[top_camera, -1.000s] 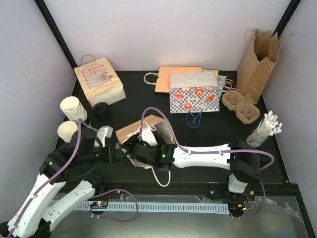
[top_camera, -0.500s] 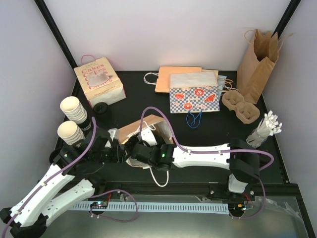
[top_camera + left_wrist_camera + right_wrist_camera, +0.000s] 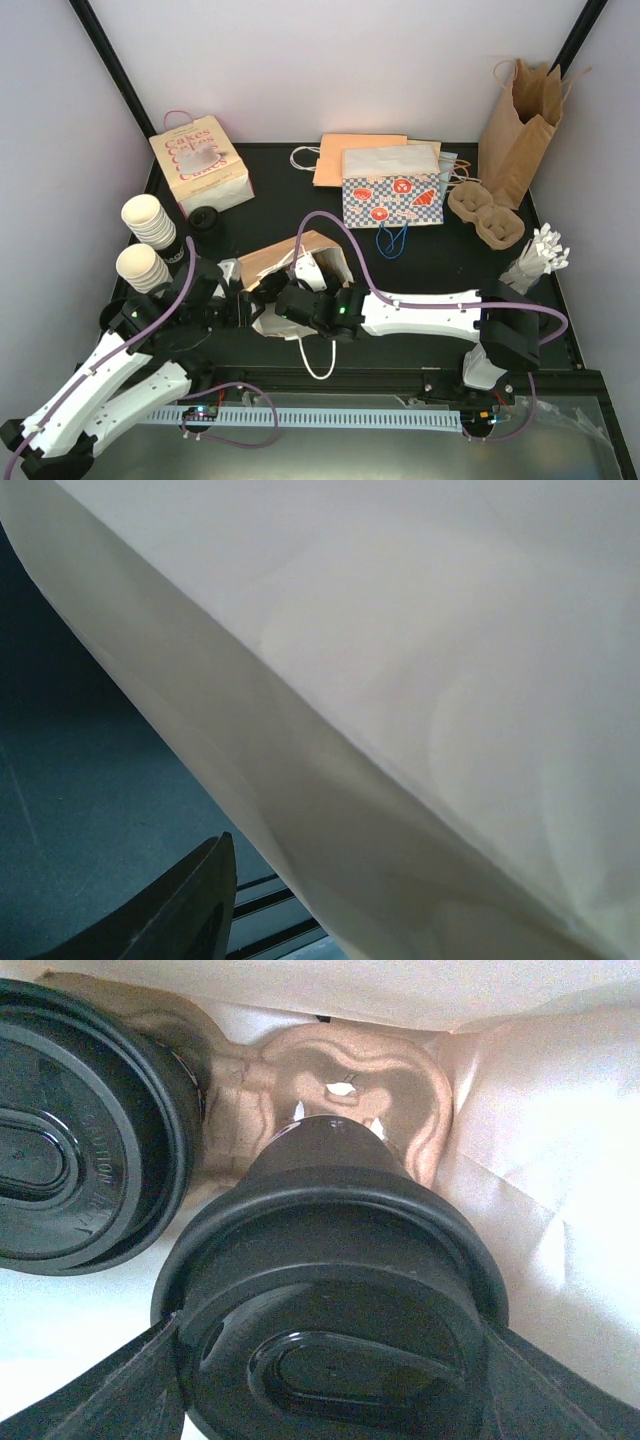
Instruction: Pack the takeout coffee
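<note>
Bag paper (image 3: 400, 680) hides how left fingers (image 3: 185, 910) stand; right fingers (image 3: 110, 1385) pinch the takeout coffee (image 3: 330, 1290) by its lid

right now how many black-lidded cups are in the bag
2. The seated cup sits in the pulp carrier, left in the right wrist view; the held cup is clamped in the right gripper beside it. Others could be hidden.

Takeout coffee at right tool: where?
Right wrist view: takeout coffee inside the paper bag, held by the right tool, over the pulp carrier, right of a second lidded cup.
</note>
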Available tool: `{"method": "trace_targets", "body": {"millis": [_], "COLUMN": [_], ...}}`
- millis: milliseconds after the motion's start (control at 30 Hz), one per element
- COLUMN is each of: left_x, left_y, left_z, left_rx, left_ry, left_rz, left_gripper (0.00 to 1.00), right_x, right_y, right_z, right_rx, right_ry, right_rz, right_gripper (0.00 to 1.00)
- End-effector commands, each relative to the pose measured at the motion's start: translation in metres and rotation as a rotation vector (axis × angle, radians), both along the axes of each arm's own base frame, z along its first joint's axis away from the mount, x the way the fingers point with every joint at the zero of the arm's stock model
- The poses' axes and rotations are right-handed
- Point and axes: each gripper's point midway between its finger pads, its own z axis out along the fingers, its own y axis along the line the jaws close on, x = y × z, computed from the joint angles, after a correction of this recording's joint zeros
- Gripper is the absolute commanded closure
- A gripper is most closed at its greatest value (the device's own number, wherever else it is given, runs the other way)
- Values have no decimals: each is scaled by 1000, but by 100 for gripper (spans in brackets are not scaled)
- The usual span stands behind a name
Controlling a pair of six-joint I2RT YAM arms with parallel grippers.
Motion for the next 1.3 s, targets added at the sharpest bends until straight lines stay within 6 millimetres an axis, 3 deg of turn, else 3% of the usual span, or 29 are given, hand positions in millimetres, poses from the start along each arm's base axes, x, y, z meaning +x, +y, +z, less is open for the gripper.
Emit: {"method": "trace_targets", "body": {"millis": [0, 267, 333, 367, 433, 533, 767, 933, 1067, 1267], "left_x": [-5, -11, -12, -12, -12, -8, 15, 48, 92, 159], "left_y": [9, -2, -6, -8, -10, -9, 4, 18, 35, 31], "left_z": [-14, -5, 4, 10, 29, 71, 144, 173, 166, 127], "left_rx": [44, -24, -57, -71, -93, -124, -89, 55, 159, 72], "left_ry": [27, 22, 11, 4, -26, -133, -368, -455, -447, -357], "left_rz": [13, -32, -47, -56, -69, -81, -40, 20, 114, 107], "left_gripper": [51, 51, 46, 37, 19, 6, 1, 1, 1, 1], "right_x": [6, 11, 13, 14, 15, 14, 13, 12, 11, 11], "right_y": [-15, -5, -4, -3, -3, -4, -4, -4, -4, -4], "right_z": [8, 7, 7, 6, 4, 3, -1, 0, 0, -1], "right_rx": [-14, 26, 24, 17, 10, 9, 5, 16, 16, 15], "right_ry": [-18, -49, -63, -66, -66, -65, -62, -61, -59, -65], "right_rz": [-26, 23, 31, 33, 35, 38, 48, 60, 65, 76], "right_gripper": [31, 32, 32, 32, 32, 32, 32, 32, 32, 32]}}
